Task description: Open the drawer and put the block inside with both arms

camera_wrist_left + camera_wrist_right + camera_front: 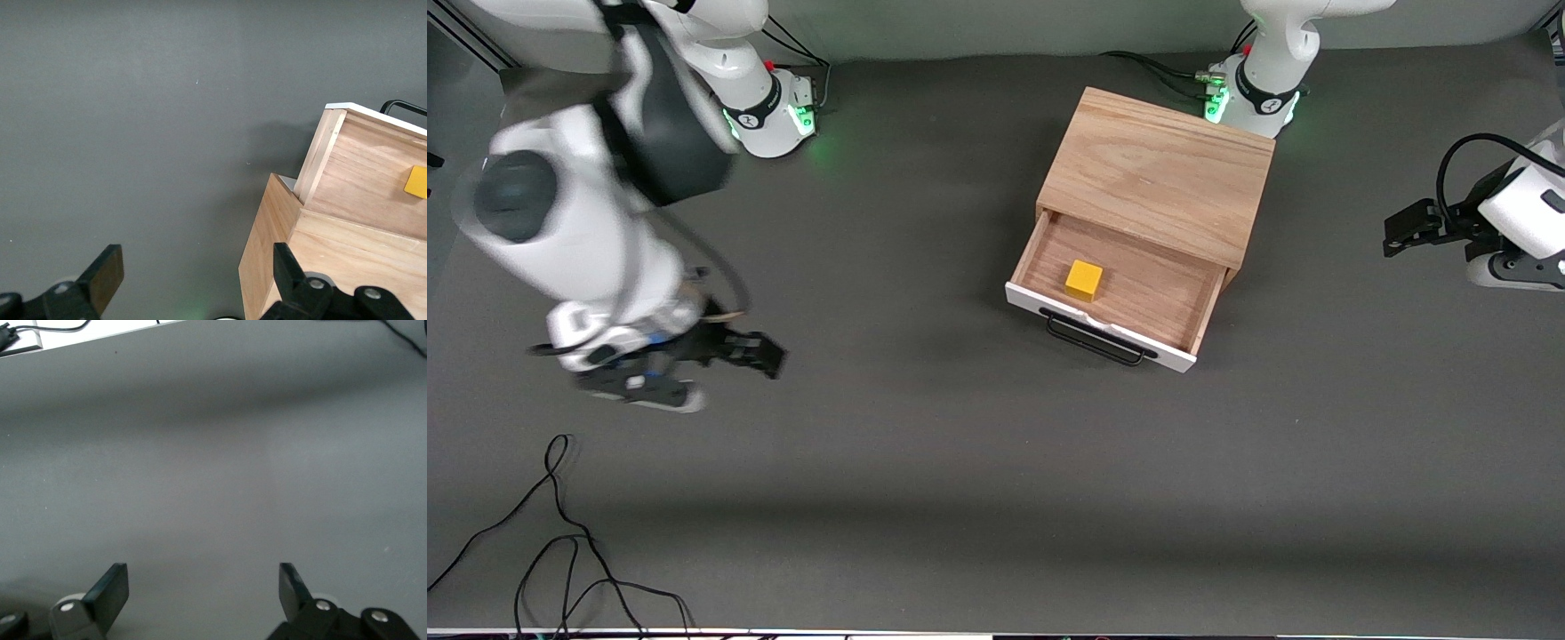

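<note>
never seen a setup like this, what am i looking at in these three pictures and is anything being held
These are two white jointed robot arms at a dark grey table. The large picture looks down from a high camera facing them; the other two come from cameras on each arm's wrist, so each shows its own black fingers at the edge.

On the table stands a light oak box with its wide shallow drawer pulled open. A small bright yellow cube lies inside the drawer; the left wrist view shows it too.

Nothing is held. The right gripper is open over bare table toward the right arm's end. The left gripper is open as well, over the table at the left arm's end.
</note>
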`<move>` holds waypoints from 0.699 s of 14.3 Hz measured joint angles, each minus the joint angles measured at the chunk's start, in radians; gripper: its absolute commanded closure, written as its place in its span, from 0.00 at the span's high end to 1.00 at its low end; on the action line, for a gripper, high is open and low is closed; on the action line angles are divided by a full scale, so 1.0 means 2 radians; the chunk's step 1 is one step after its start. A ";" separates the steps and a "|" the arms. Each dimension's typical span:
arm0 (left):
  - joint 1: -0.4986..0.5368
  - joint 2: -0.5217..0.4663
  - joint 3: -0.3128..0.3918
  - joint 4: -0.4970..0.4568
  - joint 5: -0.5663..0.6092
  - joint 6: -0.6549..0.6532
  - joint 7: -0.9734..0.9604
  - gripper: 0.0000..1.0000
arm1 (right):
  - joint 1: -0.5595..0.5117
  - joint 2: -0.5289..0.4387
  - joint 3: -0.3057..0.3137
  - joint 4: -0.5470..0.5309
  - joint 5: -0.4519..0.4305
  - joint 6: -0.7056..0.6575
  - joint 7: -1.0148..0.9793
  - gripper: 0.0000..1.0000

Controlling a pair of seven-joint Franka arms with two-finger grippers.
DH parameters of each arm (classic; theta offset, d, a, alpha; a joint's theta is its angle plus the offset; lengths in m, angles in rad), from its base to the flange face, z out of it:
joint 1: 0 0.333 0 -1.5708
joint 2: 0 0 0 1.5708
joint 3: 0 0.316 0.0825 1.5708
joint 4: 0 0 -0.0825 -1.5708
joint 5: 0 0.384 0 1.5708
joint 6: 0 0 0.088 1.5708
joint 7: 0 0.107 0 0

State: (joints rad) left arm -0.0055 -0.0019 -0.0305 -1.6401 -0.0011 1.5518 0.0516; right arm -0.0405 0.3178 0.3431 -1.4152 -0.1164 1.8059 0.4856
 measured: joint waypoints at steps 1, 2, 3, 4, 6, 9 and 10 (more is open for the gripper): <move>0.000 0.000 0.000 0.000 0.000 -0.001 0.000 1.00 | -0.010 -0.010 -0.014 -0.004 0.009 0.000 -0.029 1.00; 0.000 0.000 0.000 0.000 0.000 -0.002 0.000 1.00 | -0.014 -0.020 -0.030 -0.010 0.016 -0.001 -0.052 1.00; 0.000 0.000 0.000 0.000 0.000 -0.002 0.000 1.00 | -0.015 -0.033 -0.047 -0.021 0.025 -0.001 -0.071 1.00; 0.000 0.000 0.000 0.000 0.000 -0.003 0.000 1.00 | -0.015 -0.047 -0.064 -0.035 0.039 -0.001 -0.089 1.00; 0.000 0.000 0.000 0.000 0.000 -0.003 0.000 1.00 | -0.014 -0.075 -0.099 -0.059 0.063 -0.005 -0.123 1.00; 0.000 0.000 0.000 0.000 0.000 -0.003 0.000 1.00 | -0.014 -0.099 -0.127 -0.072 0.070 -0.040 -0.145 1.00; 0.000 0.000 0.000 0.000 0.000 -0.003 0.000 1.00 | -0.014 -0.103 -0.127 -0.072 0.070 -0.050 -0.146 1.00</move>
State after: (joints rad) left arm -0.0055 -0.0019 -0.0303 -1.6402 -0.0010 1.5450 0.0514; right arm -0.0681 0.1124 0.0884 -1.5591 0.0235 1.7063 0.1946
